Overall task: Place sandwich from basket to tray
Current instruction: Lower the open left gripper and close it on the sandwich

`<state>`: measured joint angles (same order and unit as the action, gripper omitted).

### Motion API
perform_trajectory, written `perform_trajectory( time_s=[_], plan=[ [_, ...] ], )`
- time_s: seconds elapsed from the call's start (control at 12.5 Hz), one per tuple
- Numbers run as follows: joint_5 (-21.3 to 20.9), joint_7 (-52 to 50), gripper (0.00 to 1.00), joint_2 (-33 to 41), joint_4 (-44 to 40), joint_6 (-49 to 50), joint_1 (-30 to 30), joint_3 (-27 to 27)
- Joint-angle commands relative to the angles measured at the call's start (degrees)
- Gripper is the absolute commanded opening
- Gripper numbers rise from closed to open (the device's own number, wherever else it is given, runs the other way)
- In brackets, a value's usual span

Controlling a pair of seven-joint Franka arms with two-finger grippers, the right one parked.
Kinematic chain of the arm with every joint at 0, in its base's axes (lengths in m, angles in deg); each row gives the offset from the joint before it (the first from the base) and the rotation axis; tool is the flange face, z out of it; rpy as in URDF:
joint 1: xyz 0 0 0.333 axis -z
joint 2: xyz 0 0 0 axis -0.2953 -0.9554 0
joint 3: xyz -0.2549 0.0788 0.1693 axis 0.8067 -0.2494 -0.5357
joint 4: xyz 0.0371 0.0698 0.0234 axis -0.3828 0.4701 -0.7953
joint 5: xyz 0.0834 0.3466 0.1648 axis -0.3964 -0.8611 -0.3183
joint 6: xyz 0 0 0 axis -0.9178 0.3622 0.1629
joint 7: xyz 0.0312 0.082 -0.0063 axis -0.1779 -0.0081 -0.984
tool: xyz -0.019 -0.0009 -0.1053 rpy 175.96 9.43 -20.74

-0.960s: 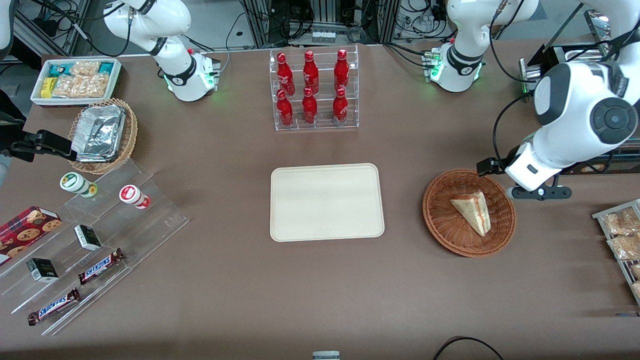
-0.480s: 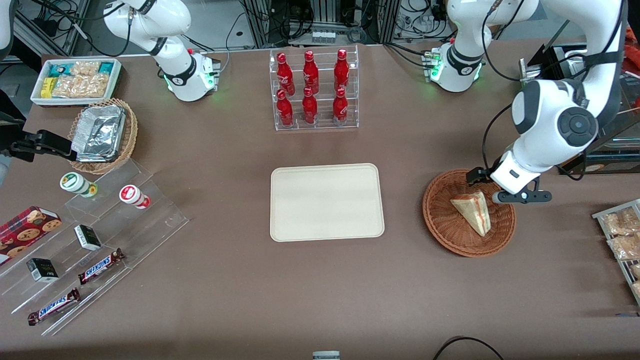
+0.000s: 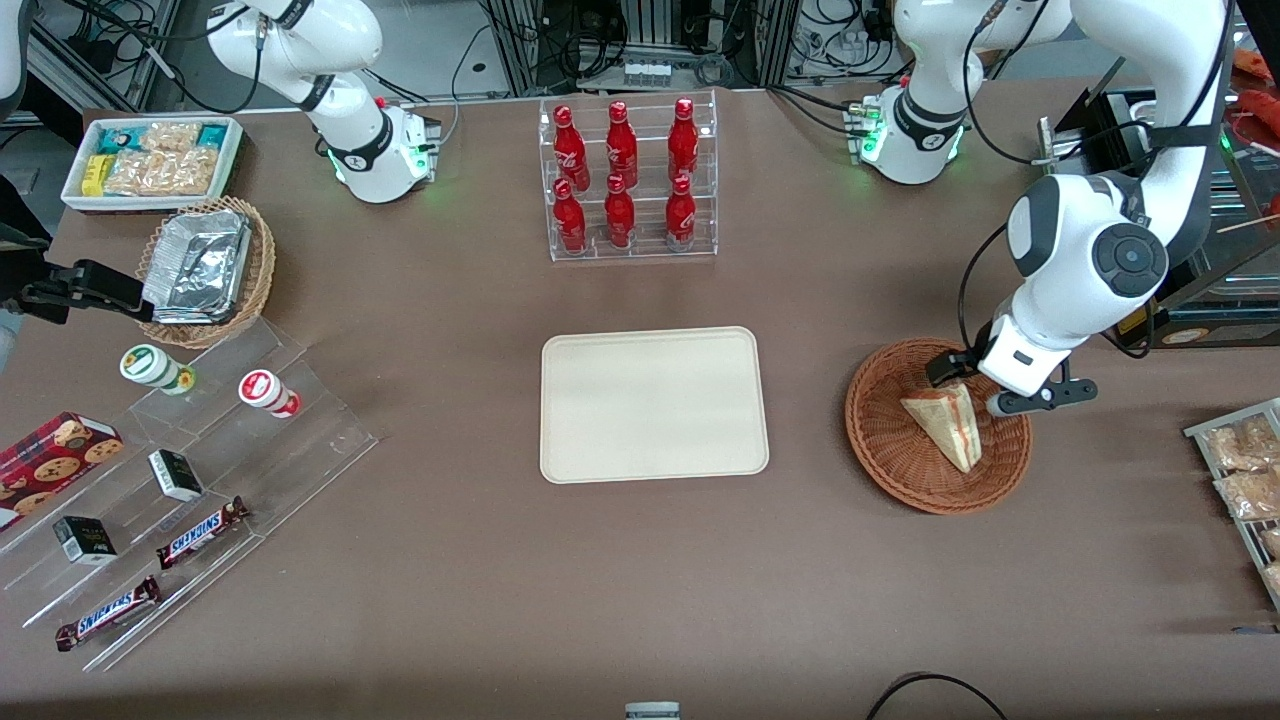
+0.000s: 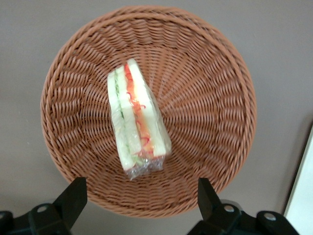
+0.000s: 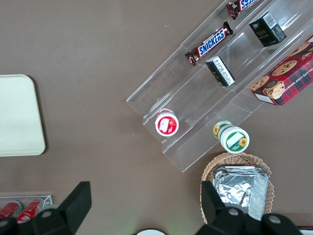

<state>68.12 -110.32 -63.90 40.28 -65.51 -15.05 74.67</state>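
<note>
Over the last second the left arm's gripper (image 3: 968, 385) has been dropping straight down, and it is now hovering over the round reddish-brown woven wicker basket (image 3: 885, 440), above the rim farther from the front camera. Its fingers (image 4: 73, 193) are standing wide apart and holding nothing.

Inside the basket, the small triangular sandwich of pale bread with red and green filling (image 4: 137, 120) is lying on the weave, wrapped in clear film, untouched. Toward the middle of the table, the flat rectangular cream-beige tray (image 3: 655, 405) is waiting bare, well apart from the basket.

Judging by this, the approach is under way and the grasp is not yet made. The next move seems to call for centring over the wedge, lowering until the fingers are straddling it across its bread faces, then closing gently, since soft bread is likely to crush.

In the front view the arm is partly covering the fingertips and the basket's rim there. In the wrist view the fingers are cut off, and only a sliver of the tray is showing.
</note>
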Motion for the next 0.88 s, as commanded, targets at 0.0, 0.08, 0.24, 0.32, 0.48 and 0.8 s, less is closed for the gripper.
perform_trajectory(
  time_s=[0.0,0.08,0.24,0.32,0.48,0.8],
  plan=[
    [0.0,-7.9,1.0,-1.8,0.1,-2.9,0.5,0.2],
    [0.0,-11.6,1.0,-1.7,0.1,-4.0,0.4,0.2],
    [0.0,-19.7,1.0,-1.7,0.1,-4.2,0.3,0.1],
    [0.0,-21.4,1.0,-1.7,0.0,-4.2,0.3,0.1],
    [0.1,-21.8,1.0,-2.5,0.0,-4.9,0.2,0.1],
    [0.0,-21.4,1.0,-5.5,-0.5,-6.5,0.2,0.0]
  ],
)
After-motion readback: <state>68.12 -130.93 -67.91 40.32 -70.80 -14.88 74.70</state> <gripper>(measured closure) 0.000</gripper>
